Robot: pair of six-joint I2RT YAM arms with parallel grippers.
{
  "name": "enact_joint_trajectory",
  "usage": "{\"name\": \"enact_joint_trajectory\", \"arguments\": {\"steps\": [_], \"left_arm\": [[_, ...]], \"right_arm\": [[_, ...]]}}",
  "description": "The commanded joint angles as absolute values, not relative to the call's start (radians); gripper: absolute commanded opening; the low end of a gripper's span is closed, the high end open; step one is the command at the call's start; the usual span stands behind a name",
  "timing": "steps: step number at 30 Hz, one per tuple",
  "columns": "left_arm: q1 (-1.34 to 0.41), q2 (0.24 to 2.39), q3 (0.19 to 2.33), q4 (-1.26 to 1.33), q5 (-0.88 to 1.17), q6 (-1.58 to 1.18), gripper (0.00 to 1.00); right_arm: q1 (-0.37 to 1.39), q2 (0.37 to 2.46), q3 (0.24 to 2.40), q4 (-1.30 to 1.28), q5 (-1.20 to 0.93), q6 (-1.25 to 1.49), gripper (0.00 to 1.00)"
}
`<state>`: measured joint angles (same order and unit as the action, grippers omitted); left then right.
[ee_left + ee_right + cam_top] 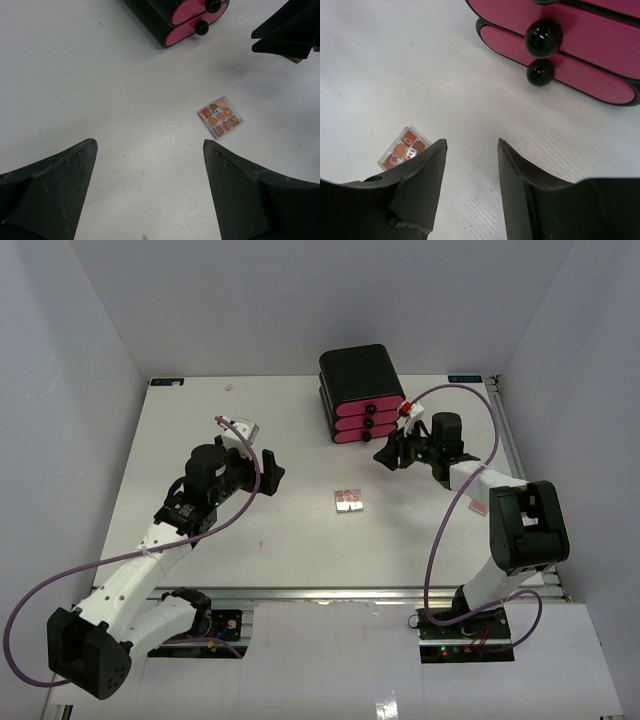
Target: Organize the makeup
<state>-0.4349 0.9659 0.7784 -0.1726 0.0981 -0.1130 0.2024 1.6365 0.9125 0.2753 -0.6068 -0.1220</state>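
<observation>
Midway across the white table (pixel 200 540), the square palette (pixel 220 117) lies flat and alone. It looks light, rigid and likely brittle, best pinched across opposite edges. To its left the left gripper (pixel 150 145) hangs spread wide and empty. The right gripper (pixel 470 142), parted and holding nothing, faces the black drawer box (pixel 360 375).

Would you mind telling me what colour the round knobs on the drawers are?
Glossy black round knobs on pink drawer fronts, clearest in the right wrist view.

Our left gripper (pixel 150 145) hovers with jaws spread wide. Our right gripper (pixel 472 143), reaching forward, has jaws partly apart.
</observation>
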Motion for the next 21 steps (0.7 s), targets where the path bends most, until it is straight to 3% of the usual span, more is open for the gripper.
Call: {"name": "enact_joint_trajectory", "arguments": {"steps": [1, 9, 21], "left_arm": [[-0.426, 0.968, 0.778, -0.153, 0.122, -0.112, 0.98], [-0.419, 0.984, 0.775, -0.153, 0.112, -0.111, 0.98], [-0.396, 1.011, 0.781, -0.152, 0.123, -0.117, 0.98]], "right_arm": [[0.195, 1.665, 0.847, 0.505, -0.509, 0.239, 0.54], [0.187, 1.813, 0.81, 0.771, -0.412, 0.58, 0.56], [0.184, 2.035, 0.891, 1.024, -0.423, 0.811, 0.6]]}}
